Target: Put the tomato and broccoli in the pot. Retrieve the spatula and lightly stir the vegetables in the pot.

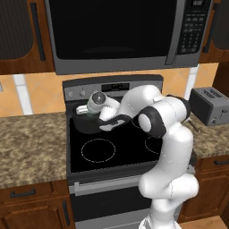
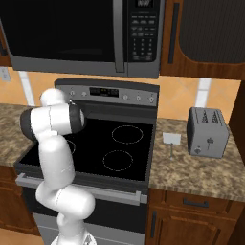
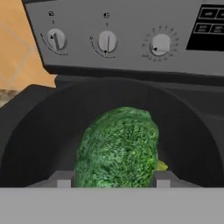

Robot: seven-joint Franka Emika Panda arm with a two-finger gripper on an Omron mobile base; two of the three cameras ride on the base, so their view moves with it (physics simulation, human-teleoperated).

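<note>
Here the arm reaches over the rear-left burner of the stove (image 1: 112, 147), and the gripper (image 3: 114, 180) hangs just above the mouth of the pot (image 3: 39, 131). In the hand view the broccoli (image 3: 118, 148) sits between the two finger tips, which press against its sides, so the gripper appears closed on the floret at about the floret's width. The dark inner wall of the pot curves around it on all sides, and the stove knobs (image 3: 107, 41) stand beyond the far rim.

From the left base view, the pot (image 1: 85, 125) sits on the back-left ring with the hand directly over it. The tomato cannot be made out; a small yellowish-green sliver shows beside the broccoli's lower right, too small to identify.

The likely step is the release of the broccoli into the pot. The risks seem modest. If the floret is let go while off-centre, it could strike the rim and roll onto the cooktop. If the hand descends further, the fingers might knock the pot wall and shove it off its burner. The spatula (image 2: 171, 142), apparently the pale tool on the counter by the toaster (image 2: 206, 133), is well apart from the pot and awaits a long reach.
</note>
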